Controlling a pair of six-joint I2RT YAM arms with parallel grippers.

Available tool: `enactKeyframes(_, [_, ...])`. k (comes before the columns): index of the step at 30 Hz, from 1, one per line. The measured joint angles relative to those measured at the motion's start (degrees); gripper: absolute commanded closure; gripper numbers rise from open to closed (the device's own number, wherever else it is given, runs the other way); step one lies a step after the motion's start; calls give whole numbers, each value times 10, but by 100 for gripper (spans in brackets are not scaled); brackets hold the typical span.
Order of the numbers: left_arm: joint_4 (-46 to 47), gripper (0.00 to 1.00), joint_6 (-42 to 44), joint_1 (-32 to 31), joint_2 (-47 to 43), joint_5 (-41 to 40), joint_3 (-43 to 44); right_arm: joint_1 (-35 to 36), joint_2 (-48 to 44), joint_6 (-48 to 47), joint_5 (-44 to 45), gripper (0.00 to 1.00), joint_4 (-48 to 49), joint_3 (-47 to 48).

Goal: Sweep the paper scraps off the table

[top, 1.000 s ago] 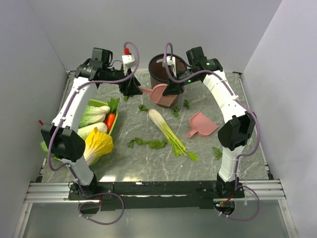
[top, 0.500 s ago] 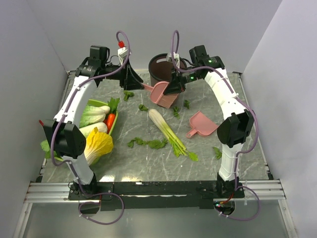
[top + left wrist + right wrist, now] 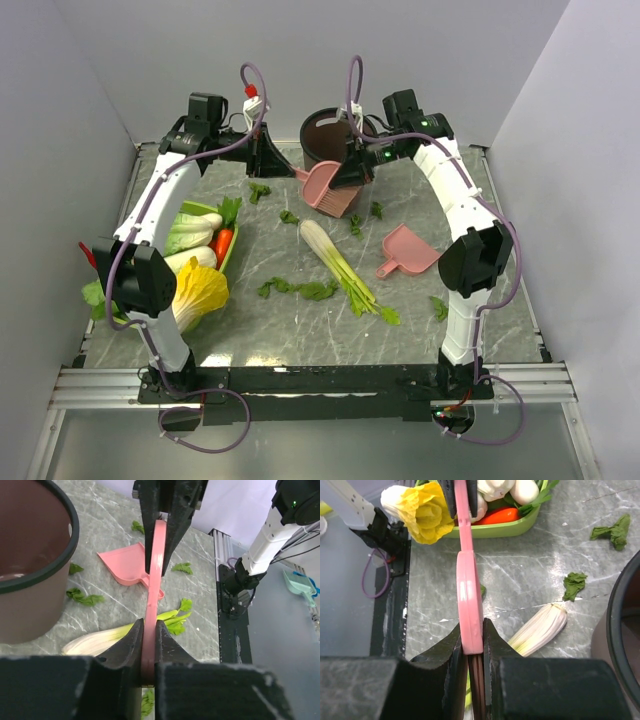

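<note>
Both grippers hold one pink hand brush [image 3: 333,190] in the air beside the brown bucket [image 3: 328,140]. My left gripper [image 3: 283,168] is shut on its thin handle [image 3: 152,580], and my right gripper [image 3: 350,178] is shut on the brush's bristle end [image 3: 469,600]. Dark-green paper scraps lie scattered on the table [image 3: 300,345]: one under the left gripper [image 3: 258,190], a strip near the middle [image 3: 300,290], some by the bucket [image 3: 377,210] and one at the right [image 3: 440,307]. A pink dustpan [image 3: 408,250] lies flat on the table.
A long white-and-green leek [image 3: 335,262] lies diagonally mid-table. A green tray [image 3: 231,258] of vegetables and a yellow cabbage [image 3: 198,290] sit at the left. The bucket's wall [image 3: 30,595] is close on the right of the held handle.
My left gripper has moved right onto the brush handle and shut on it. The right gripper, holding the brush, rose slightly beside the bucket.
</note>
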Motion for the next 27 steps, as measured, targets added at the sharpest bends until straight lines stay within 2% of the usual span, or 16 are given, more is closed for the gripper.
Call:
enactKeyframes(1, [3, 99, 4, 0, 0, 5, 0, 0, 0, 8, 0, 64, 2, 0])
enactKeyframes(3, [4, 99, 8, 0, 0, 5, 0, 0, 0, 23, 5, 47, 11, -1])
enactKeyframes(7, [-15, 99, 23, 0, 0, -7, 0, -2, -16, 51, 52, 33, 72, -44])
enactKeyframes(10, [-42, 99, 50, 2, 0, -22, 0, -16, -97, 85, 103, 20, 175, -209])
enactKeyframes(14, [-83, 99, 96, 4, -1, -51, -2, -47, -223, 94, 190, 17, 258, -386])
enactKeyframes(18, [-111, 99, 136, 5, -10, -86, -24, -54, -309, 81, 252, 18, 299, -465])
enactKeyframes(22, [-133, 99, 166, 5, -23, -128, -48, -54, -353, 66, 297, 20, 314, -543])
enactKeyframes(27, [-154, 99, 198, 5, -34, -169, -60, -54, -350, 62, 377, 22, 317, -632])
